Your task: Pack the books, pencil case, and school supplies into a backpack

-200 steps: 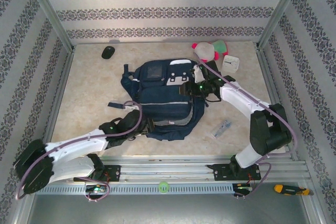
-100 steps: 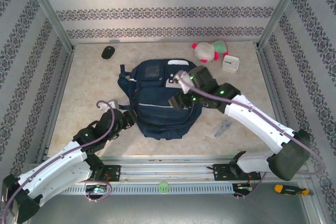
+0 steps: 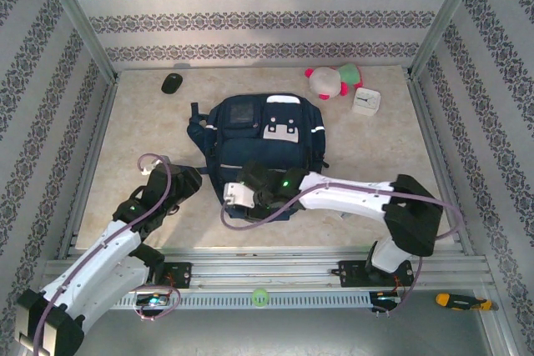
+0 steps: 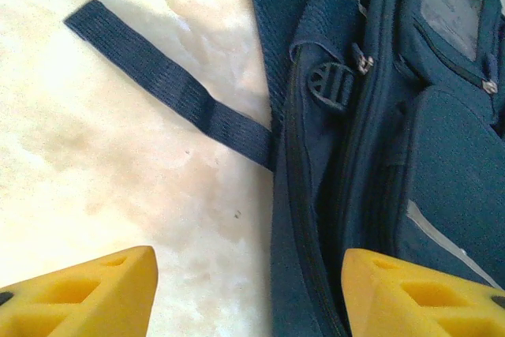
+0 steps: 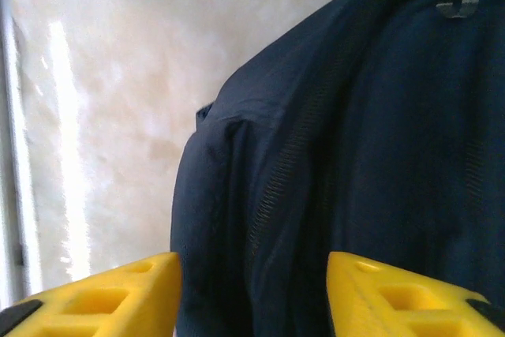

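Note:
The navy backpack (image 3: 263, 143) lies flat in the middle of the table, front patch up. My left gripper (image 3: 188, 179) is open beside its near left side. In the left wrist view, the left gripper (image 4: 248, 297) spans the backpack's side seam (image 4: 304, 219), one fingertip (image 4: 87, 297) over bare table. My right gripper (image 3: 232, 198) is at the backpack's near left corner. In the right wrist view, it (image 5: 252, 297) stands open astride a fold with a zipper (image 5: 276, 187). Books, pencil case and school supplies are out of view.
A loose dark strap (image 4: 173, 92) trails left of the backpack. At the back stand a black mouse (image 3: 171, 82), a pink-and-white plush toy (image 3: 332, 81) and a white clock (image 3: 365, 102). A screwdriver (image 3: 455, 299) lies on the near rail. Metal frame rails edge the table.
My right arm has swung from the backpack's far right side across to its near left corner, jaws narrowing. My left gripper has drawn back left, off the backpack.

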Robot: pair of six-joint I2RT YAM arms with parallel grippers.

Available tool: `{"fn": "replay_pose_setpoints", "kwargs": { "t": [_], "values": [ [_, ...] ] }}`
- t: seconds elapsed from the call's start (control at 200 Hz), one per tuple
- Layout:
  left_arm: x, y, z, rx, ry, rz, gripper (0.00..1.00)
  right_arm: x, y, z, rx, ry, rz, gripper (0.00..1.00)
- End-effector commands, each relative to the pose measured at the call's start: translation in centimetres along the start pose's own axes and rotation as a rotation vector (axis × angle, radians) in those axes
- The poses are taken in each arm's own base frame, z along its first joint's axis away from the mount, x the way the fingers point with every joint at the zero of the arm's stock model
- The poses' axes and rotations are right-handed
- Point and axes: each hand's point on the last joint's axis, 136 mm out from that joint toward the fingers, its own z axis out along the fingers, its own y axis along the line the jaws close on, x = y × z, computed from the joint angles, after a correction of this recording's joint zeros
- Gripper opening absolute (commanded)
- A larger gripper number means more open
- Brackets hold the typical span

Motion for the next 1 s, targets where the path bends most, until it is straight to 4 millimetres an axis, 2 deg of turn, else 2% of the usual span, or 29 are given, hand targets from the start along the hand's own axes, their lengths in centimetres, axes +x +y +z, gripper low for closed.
{"fn": "replay_pose_setpoints", "kwargs": {
  "t": [0.0,0.1,0.2,0.28,0.36,0.455,0.56,0.64,0.725,0.864,0.994],
  "values": [
    [-1.1,-0.5,0.4,0.031,-0.011,0.039,0.62,0.5,-1.7,1.2,0.113,0.027,-0.099,0.27],
    [-1.3,-1.1,0.7,0.043,0.015,0.087,0.62,0.5,-1.1,0.0,0.064,-0.011,-0.126,0.08],
    [-1.5,-1.8,1.0,0.055,0.026,0.147,0.62,0.8,1.2,-2.3,-0.054,-0.113,-0.207,0.0],
    [-1.8,-2.8,1.2,0.09,0.022,0.215,0.62,1.8,2.6,-4.3,-0.105,-0.172,-0.289,0.0],
    [-2.2,-4.5,1.1,0.16,0.008,0.341,0.62,3.3,2.8,-6.2,-0.119,-0.195,-0.334,0.0],
    [-2.7,-6.6,0.7,0.242,-0.019,0.546,0.62,5.5,2.9,-7.9,-0.128,-0.187,-0.405,0.0],
    [-1.5,-8.7,0.3,0.364,0.009,0.838,0.63,8.0,2.8,-8.9,-0.122,-0.154,-0.477,0.0],
    [-0.8,-8.8,0.7,0.378,0.052,0.984,0.64,9.5,2.6,-9.1,-0.132,-0.126,-0.491,0.0],
    [-0.1,-8.3,1.4,0.373,0.107,1.111,0.65,10.2,2.5,-9.3,-0.135,-0.103,-0.489,0.0],
    [2.3,-8.0,2.3,0.469,0.193,1.348,0.71,10.0,2.7,-9.5,-0.134,-0.12,-0.476,0.0],
    [2.9,-7.6,3.9,0.489,0.233,1.537,0.73,9.8,2.8,-9.5,-0.136,-0.134,-0.465,0.0]
  ]
}}
